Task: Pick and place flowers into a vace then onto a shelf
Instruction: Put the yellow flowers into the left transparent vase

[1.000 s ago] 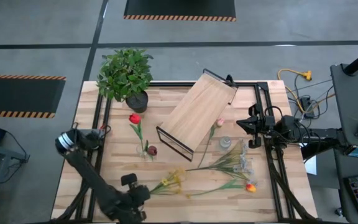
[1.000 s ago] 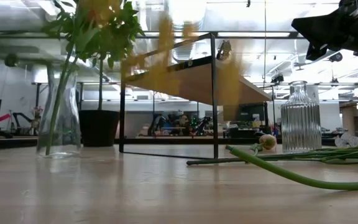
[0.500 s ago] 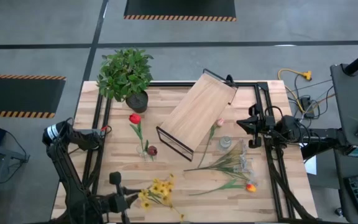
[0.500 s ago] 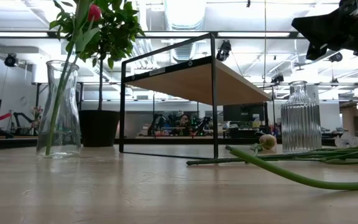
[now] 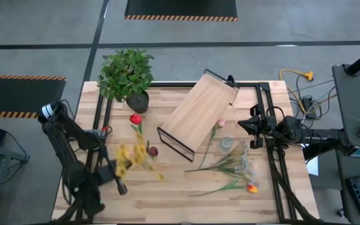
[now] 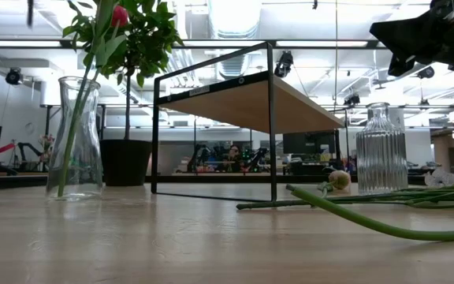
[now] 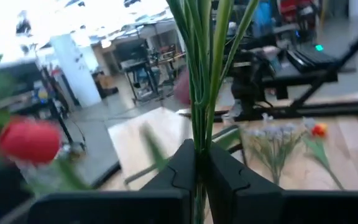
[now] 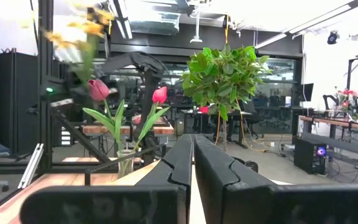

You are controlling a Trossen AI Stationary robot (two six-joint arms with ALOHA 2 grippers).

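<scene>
My left gripper is shut on a bunch of yellow flowers, held above the table's near left part, just short of the clear vase. That vase holds a red flower and a maroon one. Several loose flowers lie on the table at the near right, beside a ribbed glass vase. The shelf stands slantwise at mid table. My right gripper waits shut at the right side, off the tabletop. My left gripper pinches several green stems of the yellow flowers together between its two fingers. The fingers point level and lie across the stems. The stems rise from the fingers and the bunch is clear of the table.
A bushy potted plant stands at the far left corner. Black frame rails run along both table sides. A bare stretch of tabletop lies along the near edge.
My left gripper has carried the yellow flowers up from the table's near edge, toward the left and far side and the clear vase. Its wrist has turned, and the bunch has swung from lying nearly level to standing upright. It has stayed shut on the stems.
</scene>
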